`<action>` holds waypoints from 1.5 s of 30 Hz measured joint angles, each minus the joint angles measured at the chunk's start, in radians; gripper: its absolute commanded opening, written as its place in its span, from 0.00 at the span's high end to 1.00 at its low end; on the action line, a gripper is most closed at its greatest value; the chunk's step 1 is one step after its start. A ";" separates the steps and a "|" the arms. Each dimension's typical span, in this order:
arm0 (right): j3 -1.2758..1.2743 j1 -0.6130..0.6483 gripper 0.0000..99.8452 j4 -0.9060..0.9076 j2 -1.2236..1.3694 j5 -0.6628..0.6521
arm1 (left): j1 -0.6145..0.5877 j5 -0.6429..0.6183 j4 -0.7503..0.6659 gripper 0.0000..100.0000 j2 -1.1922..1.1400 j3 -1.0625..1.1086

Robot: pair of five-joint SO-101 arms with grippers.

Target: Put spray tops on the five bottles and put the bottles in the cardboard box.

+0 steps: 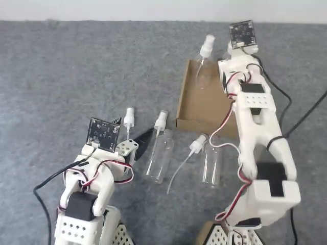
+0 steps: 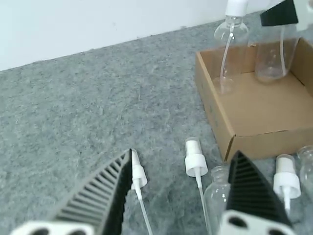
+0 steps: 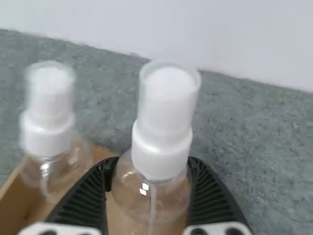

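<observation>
The capped bottle (image 3: 161, 132) (upright) stands clamped inside the right hand (image 3: 152, 176).

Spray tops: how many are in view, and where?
5. One spray top on the bottle standing in the cardboard box; one on the bottle held by the right gripper; three on the carpet: one near the left gripper, two by the lying bottles. More may be hidden.

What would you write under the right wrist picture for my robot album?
The right pincer grips a spray-topped bottle at the cardboard box, beside a second bottle standing inside.
</observation>
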State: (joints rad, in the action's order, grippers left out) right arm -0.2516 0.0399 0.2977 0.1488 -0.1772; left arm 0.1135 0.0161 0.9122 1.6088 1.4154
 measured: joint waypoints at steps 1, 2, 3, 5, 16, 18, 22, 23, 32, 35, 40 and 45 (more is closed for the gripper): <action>0.002 -0.009 0.99 -0.026 0.018 0.021 | 0.000 0.000 0.000 0.71 0.000 0.000; 0.002 -0.020 0.99 -0.046 0.037 0.041 | 0.000 0.000 0.000 0.71 0.000 0.000; 0.002 -0.031 0.99 -0.064 0.051 0.057 | 0.000 0.000 0.000 0.71 0.000 0.000; 0.002 -0.048 0.99 -0.084 0.077 0.072 | 0.000 0.000 0.000 0.71 0.000 0.000; 0.000 -0.049 0.99 -0.196 0.123 0.087 | 0.000 0.000 0.000 0.71 0.000 0.000; -0.002 -0.046 0.99 -0.222 0.138 0.087 | 0.000 0.000 0.000 0.71 0.000 0.000; -0.012 -0.044 0.99 -0.227 0.147 0.087 | 0.000 0.000 0.000 0.71 0.000 0.000; -0.014 -0.046 0.99 -0.227 0.147 0.087 | 0.000 0.000 0.000 0.71 0.000 0.000; -0.014 -0.046 0.99 -0.229 0.163 0.087 | 0.000 0.000 0.000 0.71 0.000 0.000; -0.012 -0.046 0.99 -0.236 0.181 0.091 | 0.000 0.000 0.000 0.71 0.000 0.000; -0.012 -0.046 0.99 -0.238 0.183 0.091 | 0.000 0.000 0.000 0.71 0.000 0.000; -0.012 -0.046 0.99 -0.238 0.183 0.091 | 0.000 0.000 0.000 0.71 0.000 0.000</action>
State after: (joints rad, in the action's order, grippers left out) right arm -0.2639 -0.0061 0.0598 0.3314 -0.0867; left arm 0.1135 0.0161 0.9122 1.6088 1.4154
